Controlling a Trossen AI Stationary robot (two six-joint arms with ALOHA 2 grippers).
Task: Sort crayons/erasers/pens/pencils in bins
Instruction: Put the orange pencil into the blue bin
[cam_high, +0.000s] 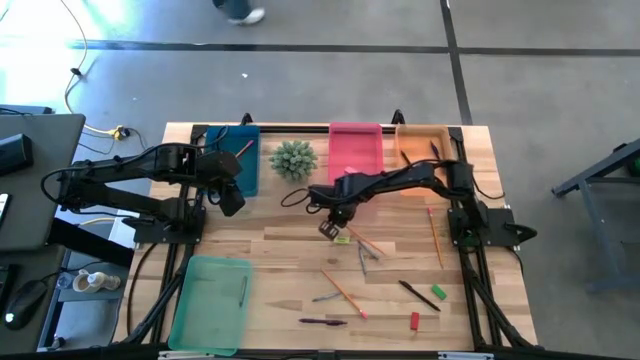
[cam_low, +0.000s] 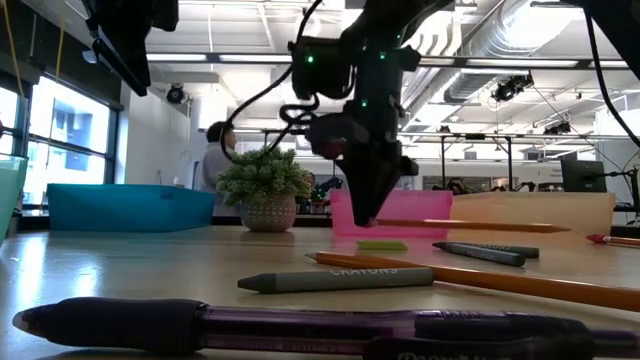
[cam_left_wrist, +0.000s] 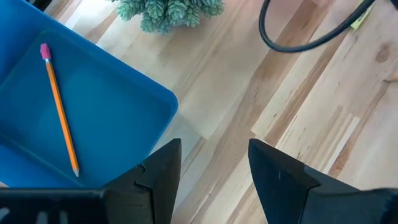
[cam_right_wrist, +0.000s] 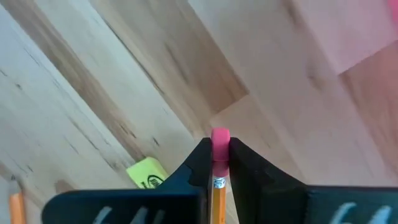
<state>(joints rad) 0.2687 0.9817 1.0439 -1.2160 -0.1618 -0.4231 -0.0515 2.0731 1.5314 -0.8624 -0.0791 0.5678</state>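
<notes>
1. The right gripper (cam_right_wrist: 217, 163) is pinching a pencil (cam_right_wrist: 219, 186), eraser tip poking past the jaws.
2. A yellow eraser (cam_right_wrist: 147, 172) is lying just beside them; the pink bin (cam_high: 355, 148) is sitting beyond.
3. The left gripper (cam_left_wrist: 214, 169) is hanging spread beside the blue bin (cam_left_wrist: 118, 118).

Right gripper (cam_right_wrist: 220, 163) pinches a pencil (cam_right_wrist: 218, 186), pink eraser tip protruding between the fingers (cam_right_wrist: 200, 163). A yellow eraser (cam_right_wrist: 145, 172) lies just beside them on the wooden table (cam_right_wrist: 124, 74).
</notes>
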